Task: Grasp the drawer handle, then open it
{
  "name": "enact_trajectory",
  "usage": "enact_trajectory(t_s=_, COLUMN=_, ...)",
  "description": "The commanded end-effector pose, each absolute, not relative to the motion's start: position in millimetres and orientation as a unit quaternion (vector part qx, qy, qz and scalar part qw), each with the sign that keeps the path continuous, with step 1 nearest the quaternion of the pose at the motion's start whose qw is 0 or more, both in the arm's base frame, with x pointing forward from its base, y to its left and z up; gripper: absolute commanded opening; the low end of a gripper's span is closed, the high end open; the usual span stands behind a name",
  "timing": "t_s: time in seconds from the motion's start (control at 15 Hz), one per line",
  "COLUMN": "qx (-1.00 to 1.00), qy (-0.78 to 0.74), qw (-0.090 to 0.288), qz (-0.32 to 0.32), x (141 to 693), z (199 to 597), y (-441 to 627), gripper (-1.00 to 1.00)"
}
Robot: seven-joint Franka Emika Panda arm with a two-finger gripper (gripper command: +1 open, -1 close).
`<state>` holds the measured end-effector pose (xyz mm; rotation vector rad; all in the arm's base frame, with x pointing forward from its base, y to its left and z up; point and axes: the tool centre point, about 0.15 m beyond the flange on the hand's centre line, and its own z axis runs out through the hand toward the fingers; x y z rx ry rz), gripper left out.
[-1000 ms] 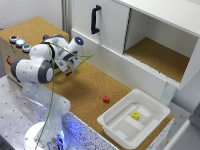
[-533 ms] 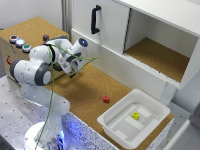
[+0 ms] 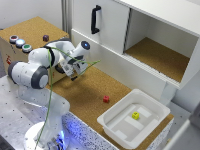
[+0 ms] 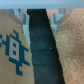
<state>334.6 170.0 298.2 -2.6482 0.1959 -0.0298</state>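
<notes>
Drawer handle (image 4: 41,47) is the dark bar you see running between your fingers in the wrist view; it looks rigid and fixed, unlikely to flex, perhaps a little smooth. Your gripper (image 3: 75,71) stands nearly closed, one fingertip (image 4: 19,16) on each side of the bar, clamping it; in the exterior view it sits low against the cork-faced box (image 3: 31,30) at that view's left. Hold the bar mid-length and squarely; I judge the drawer moderately stiff, so a firm pinch matters. Close together lie a red block (image 3: 106,99) and a white tray (image 3: 150,126).
</notes>
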Motion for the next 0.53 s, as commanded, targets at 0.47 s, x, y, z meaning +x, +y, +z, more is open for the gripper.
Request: enact_trajectory(t_s=0.47, qx=-0.989, qy=0.057, qw=0.097, qz=-0.093, x=310.3, z=393.9, y=203.9, gripper=1.0)
